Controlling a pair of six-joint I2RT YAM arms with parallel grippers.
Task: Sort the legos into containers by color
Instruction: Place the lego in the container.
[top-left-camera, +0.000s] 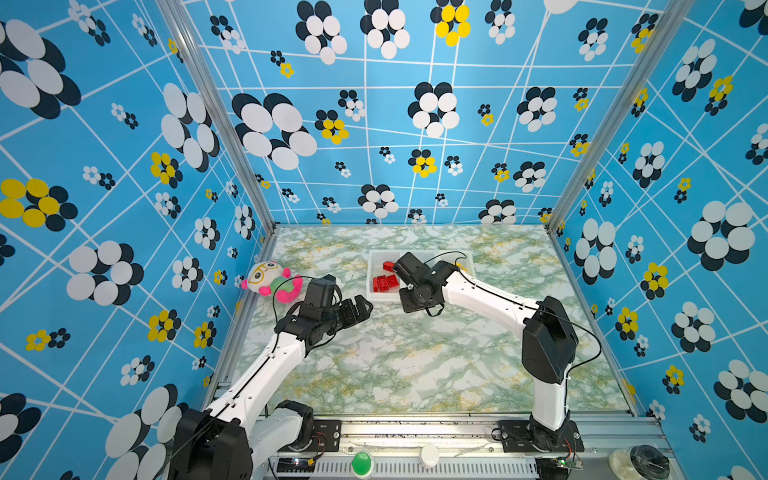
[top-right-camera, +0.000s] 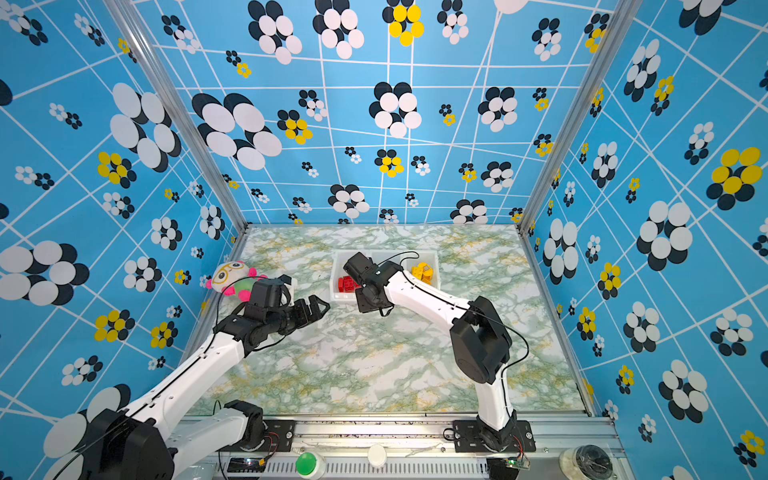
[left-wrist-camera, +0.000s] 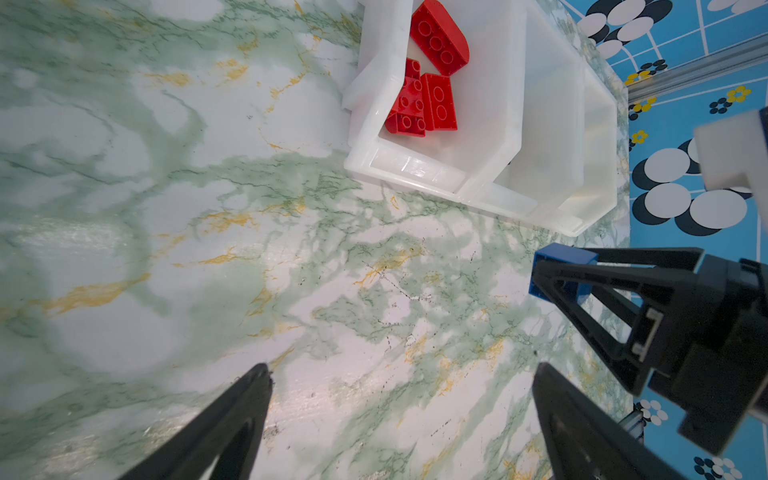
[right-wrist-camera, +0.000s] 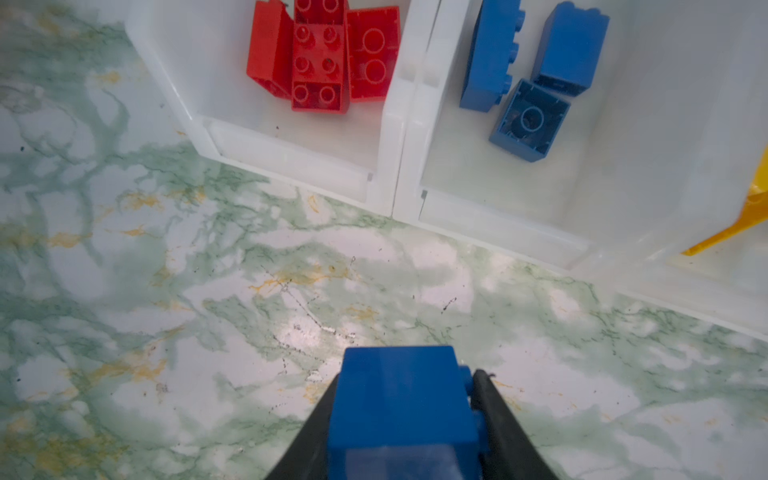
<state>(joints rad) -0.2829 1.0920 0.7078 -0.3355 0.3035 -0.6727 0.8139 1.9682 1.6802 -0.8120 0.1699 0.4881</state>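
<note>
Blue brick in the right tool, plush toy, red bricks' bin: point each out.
Blue brick (right-wrist-camera: 399, 399): right wrist view, its smooth top face.
Plush toy (top-left-camera: 266, 276): a top view, its face.
Red bricks' bin (left-wrist-camera: 415, 170): left wrist view, its near wall.

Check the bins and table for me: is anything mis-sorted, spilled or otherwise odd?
Nothing looks mis-sorted. The white translucent plastic bins sit flush side by side: red studded bricks in one, blue bricks in the next. The right gripper holds one blue brick. Only oddity: a pink-and-green plush toy at the table edge.

Red legos (right-wrist-camera: 320, 58) and blue legos (right-wrist-camera: 536, 79) fill adjacent white containers (right-wrist-camera: 399, 166)
</note>
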